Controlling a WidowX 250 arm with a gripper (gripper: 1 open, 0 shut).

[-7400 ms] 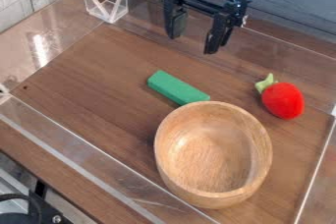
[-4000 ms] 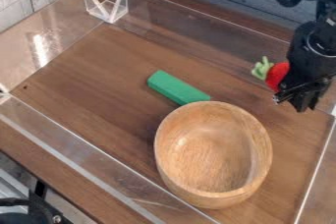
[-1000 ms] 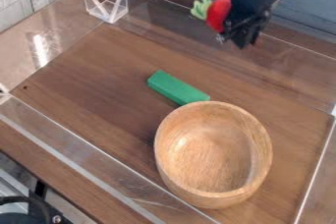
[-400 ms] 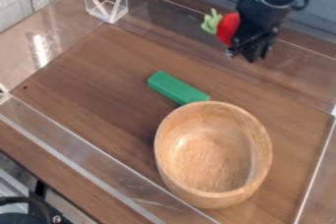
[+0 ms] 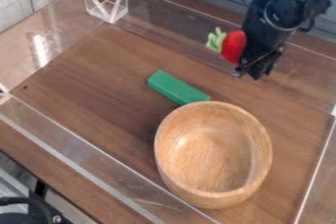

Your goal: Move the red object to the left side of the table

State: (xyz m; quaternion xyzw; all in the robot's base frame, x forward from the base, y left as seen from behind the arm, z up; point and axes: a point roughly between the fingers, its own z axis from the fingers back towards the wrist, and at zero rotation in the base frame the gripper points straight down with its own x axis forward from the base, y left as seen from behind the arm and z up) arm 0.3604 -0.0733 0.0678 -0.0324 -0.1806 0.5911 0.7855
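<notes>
I take the wooden bowl [image 5: 213,153] as my landmark; it sits on the table [image 5: 92,76] in the near right part of the view, upright and with nothing in it.

Beyond the bowl, toward the far right, my gripper [image 5: 256,66] hangs tilted steeply downward, its dark fingers [image 5: 264,63] pointing at the wood. The jaws are clamped on the red object [image 5: 233,43], which shows as a small bright red round shape with its green leafy top sticking out on the side facing the left of the view. The red object is up off the table, well above and behind the bowl's far rim, not touching the bowl. From this angle I can't see exactly how the pads meet the fruit, since the black body of the hand covers most of its right side, but it looks pinched close between them.

The green rectangular block [image 5: 176,88] lies flat on the table just beyond the bowl's far left rim, near it but not clearly touching, lying diagonally. It is to the left of the gripper and lower in the view.

Far from the bowl, at the back left corner, a small clear acrylic stand [image 5: 105,4] sits by the low clear walls [image 5: 79,159] that border the table. The near wall runs past the bowl's left side.
</notes>
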